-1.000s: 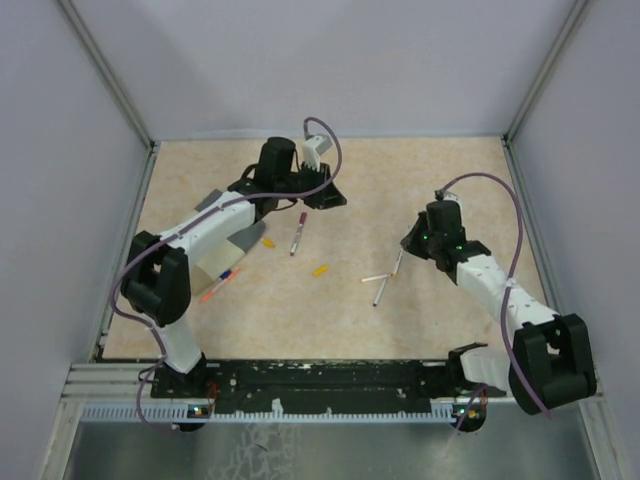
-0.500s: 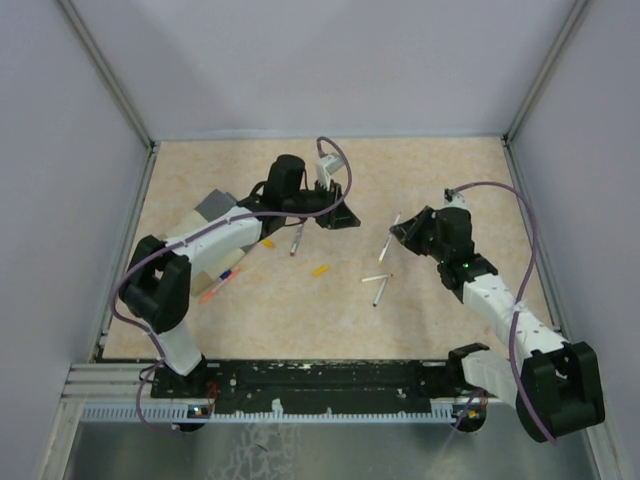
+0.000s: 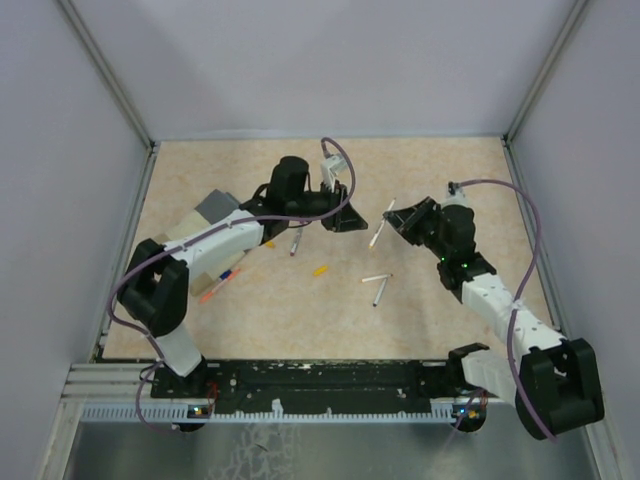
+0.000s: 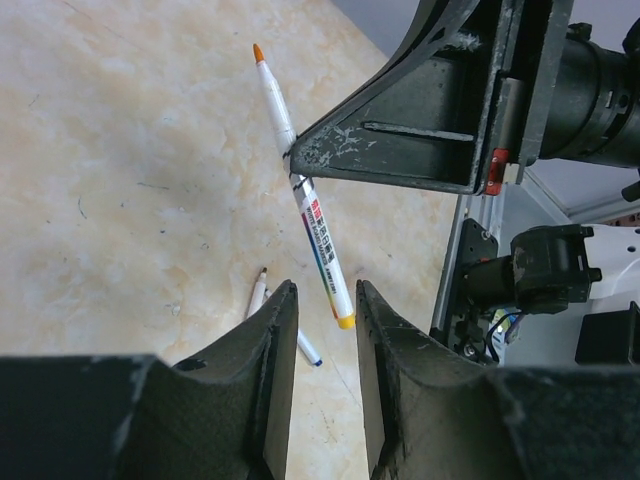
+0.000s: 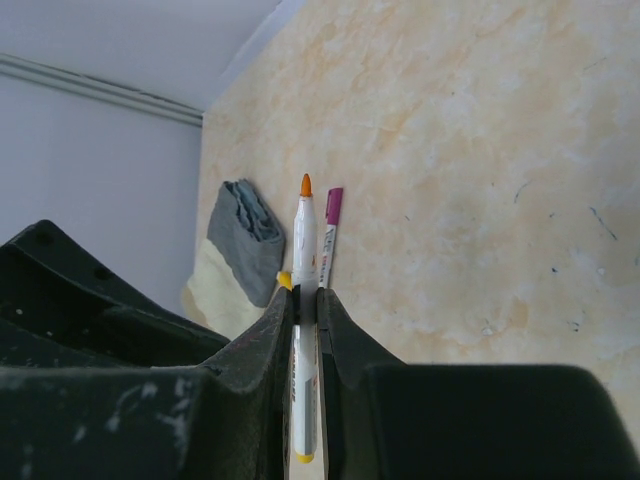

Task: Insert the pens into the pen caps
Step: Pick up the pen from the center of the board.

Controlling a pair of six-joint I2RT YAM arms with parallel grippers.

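Now your right claw [image 5: 305,297] pinches the orange-tipped pen [image 5: 306,225] tight, up above the table [image 5: 480,150]. Your left claw [image 4: 325,292] is a little bit open with nothing in it, close to that pen.

beige cloth and grey folded cloth, marbled tan table [image 3: 450,175], pale walls [image 3: 330,60]

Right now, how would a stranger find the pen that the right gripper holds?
Look at the table, then the right gripper above its middle. It is shut on one pen with a bare orange tip. The other pens lie flat on the surface; only this one is held up in the air.
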